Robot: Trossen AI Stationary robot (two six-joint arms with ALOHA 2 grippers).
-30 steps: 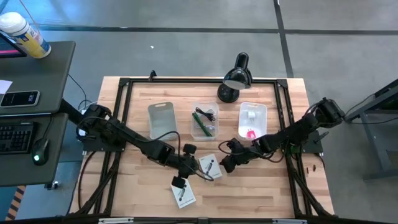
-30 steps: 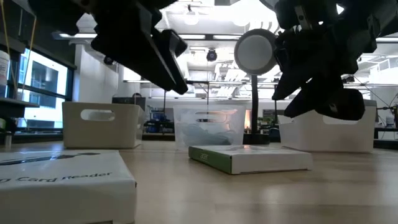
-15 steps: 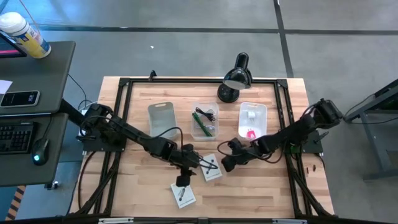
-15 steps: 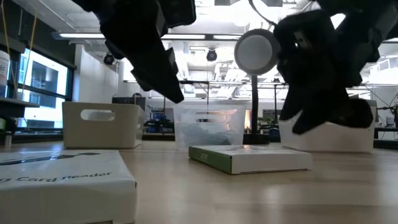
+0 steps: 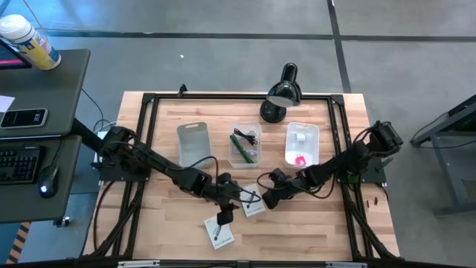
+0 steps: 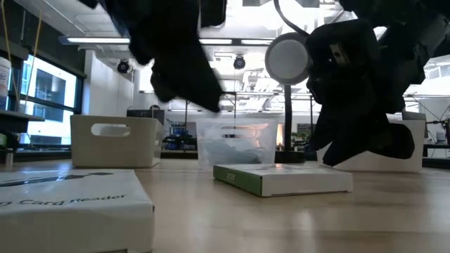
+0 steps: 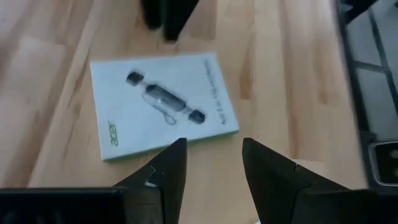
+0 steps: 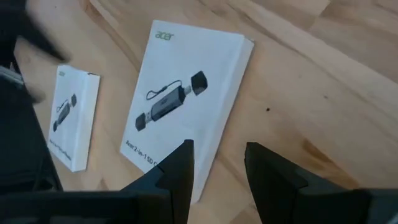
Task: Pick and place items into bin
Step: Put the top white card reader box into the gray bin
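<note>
Two white cards bearing a black part lie flat on the wooden table: one [image 5: 253, 205] between my grippers, also in the left wrist view [image 7: 161, 102] and the right wrist view [image 8: 186, 99]; the other [image 5: 219, 233] nearer the front edge, seen again [image 8: 71, 124]. My left gripper [image 7: 212, 146] is open just left of the middle card, above the table. My right gripper [image 8: 217, 148] is open over that card's right edge, low above it [image 6: 351, 137]. A green pen-like stick and a black cable lie in the clear bin [image 5: 245, 146]. A pink piece and a white block lie in the white bin [image 5: 301, 144].
A beige bin [image 5: 195, 143] stands left of the clear one, all three in a row behind the cards. A black desk lamp [image 5: 281, 93] stands at the far edge. A black frame [image 5: 149, 100] runs round the table. There is bare wood at the front right.
My left gripper has rolled about its own axis and kept its place beside the middle card. My right gripper has sunk a little toward that card. Both cards lie where they were.
</note>
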